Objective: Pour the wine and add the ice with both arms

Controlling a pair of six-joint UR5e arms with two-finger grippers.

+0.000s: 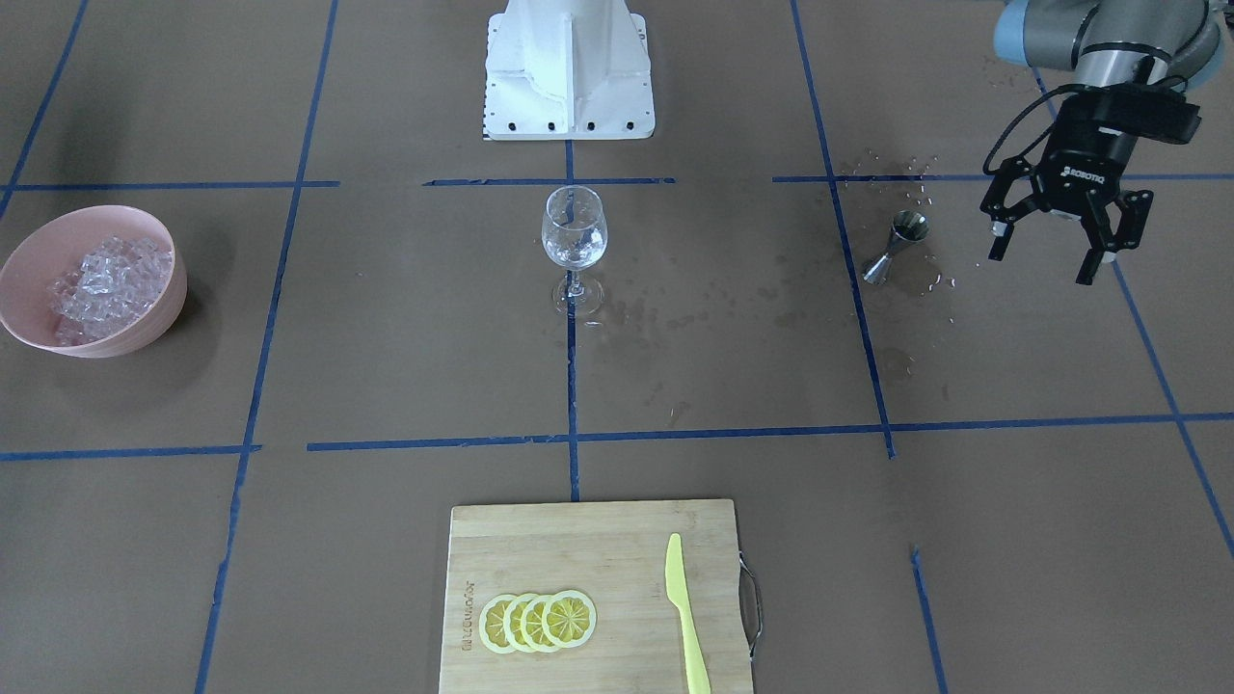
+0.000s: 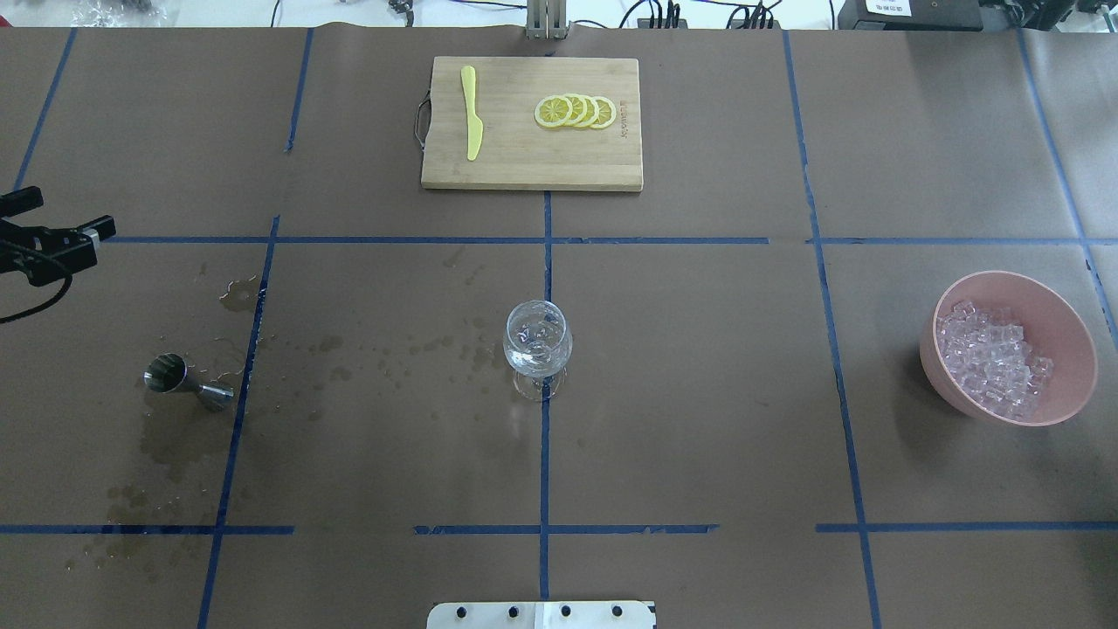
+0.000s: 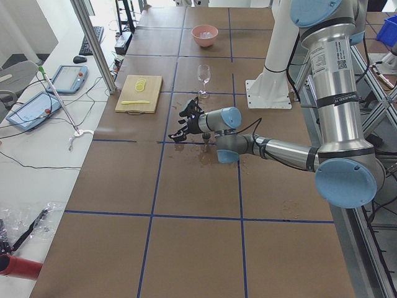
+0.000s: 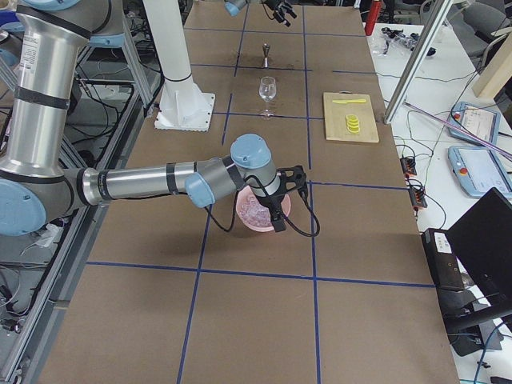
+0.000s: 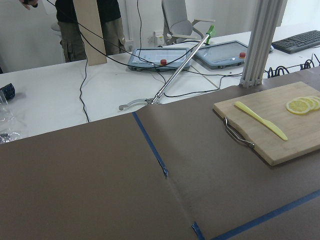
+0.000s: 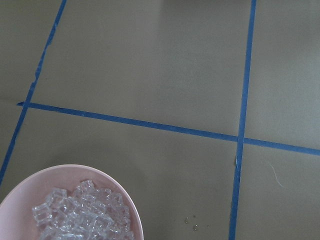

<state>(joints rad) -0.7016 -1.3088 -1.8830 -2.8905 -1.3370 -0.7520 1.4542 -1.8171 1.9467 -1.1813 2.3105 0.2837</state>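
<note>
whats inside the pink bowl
A heap of small clear ice cubes lies in the pink bowl, leaving part of its inner wall bare. The bowl's bottom is covered by the heap, so anything under the cubes cannot be seen.

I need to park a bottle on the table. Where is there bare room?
Bare: between the glass and the bowl, and between the glass and the board. Crowded by the jigger: wet spots, and the left gripper hovers there.
</note>
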